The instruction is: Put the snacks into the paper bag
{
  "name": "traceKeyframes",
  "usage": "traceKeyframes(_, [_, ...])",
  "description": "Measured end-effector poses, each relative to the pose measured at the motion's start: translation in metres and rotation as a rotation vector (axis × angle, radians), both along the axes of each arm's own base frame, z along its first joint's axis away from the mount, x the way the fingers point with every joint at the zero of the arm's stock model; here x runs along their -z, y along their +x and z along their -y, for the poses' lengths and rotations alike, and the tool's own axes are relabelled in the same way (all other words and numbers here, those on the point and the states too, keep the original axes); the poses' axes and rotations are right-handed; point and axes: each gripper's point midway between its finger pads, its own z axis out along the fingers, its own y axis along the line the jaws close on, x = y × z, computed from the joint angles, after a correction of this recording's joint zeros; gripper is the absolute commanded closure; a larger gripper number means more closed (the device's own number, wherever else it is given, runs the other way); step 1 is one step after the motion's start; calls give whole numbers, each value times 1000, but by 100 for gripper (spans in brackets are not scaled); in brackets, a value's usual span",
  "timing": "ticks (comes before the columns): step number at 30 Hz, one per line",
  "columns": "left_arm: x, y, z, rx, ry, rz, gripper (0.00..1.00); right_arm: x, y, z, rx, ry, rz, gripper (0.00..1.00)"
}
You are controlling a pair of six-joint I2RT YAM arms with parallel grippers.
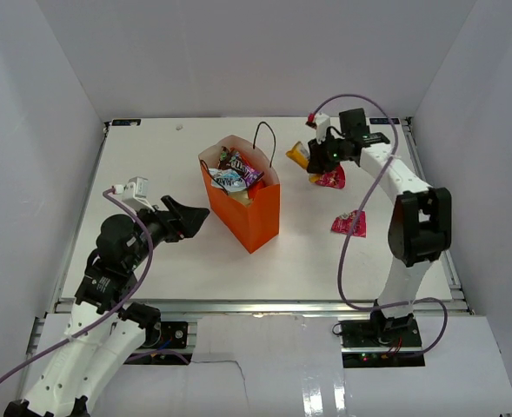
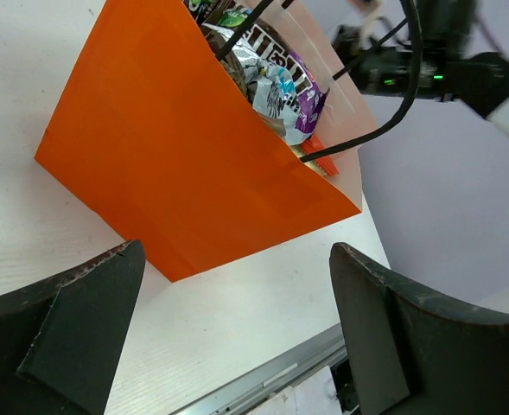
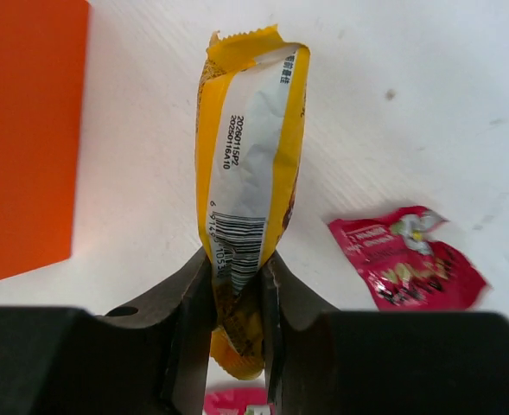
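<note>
The right end effector (image 3: 237,290) pinches the lower end of a yellow foil snack packet with a white barcoded back panel (image 3: 250,164), held just to the right of the bright orange paper bag with black cord handles (image 1: 254,208) that stands on the white worktop (image 1: 151,261). The step in hand appears to be the pick of this packet. The next move calls for raising it above the bag's rim, carrying it left over the open mouth and letting go there, without nudging the light bag or catching a handle. The left end effector (image 1: 189,217), jaws spread wide and empty, sits near the bag's left side.

The overhead and right wrist views show both magenta-pink packets on the worktop, one (image 1: 332,180) just beside the right end effector, the other (image 1: 349,223) nearer the arm bases. Only the right wrist view shows the pinch itself and the barcode. The left wrist view shows silver-blue and purple wrappers (image 2: 280,86) heaped close to the bag's rim. The yellow packet is clear of the worktop.
</note>
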Motion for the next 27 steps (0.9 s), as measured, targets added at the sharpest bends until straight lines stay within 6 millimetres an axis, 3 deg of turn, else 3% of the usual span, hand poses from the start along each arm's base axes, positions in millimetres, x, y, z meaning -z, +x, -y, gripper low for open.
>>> traceKeyframes(3, [-2,1,0,4,20,26,2,-70,-15,7,-5,49,142,92])
traceKeyframes(5, [-5,3,0,10,35,48,2,-125,-32,3,-39,96,264,92])
traceKeyframes(8, [-11,5,1,22,54,79,2,-192,-62,-1,-85,158,419,92])
traceKeyframes(12, [-25,8,4,42,70,123,2,-256,-102,-15,-154,220,577,91])
traceKeyframes(14, [-33,8,6,55,74,147,2,-281,-124,-39,-223,261,624,89])
traceKeyframes(17, [-38,7,8,72,76,166,2,-300,-152,-77,-327,320,642,86])
traceKeyframes(20, [-40,4,10,90,70,175,2,-300,-174,-110,-404,354,613,86])
traceKeyframes(23, [-46,-3,9,96,54,195,2,-282,-173,-134,-417,343,562,84])
traceKeyframes(27, [-58,-18,4,88,10,239,2,-241,-154,-158,-380,283,472,80])
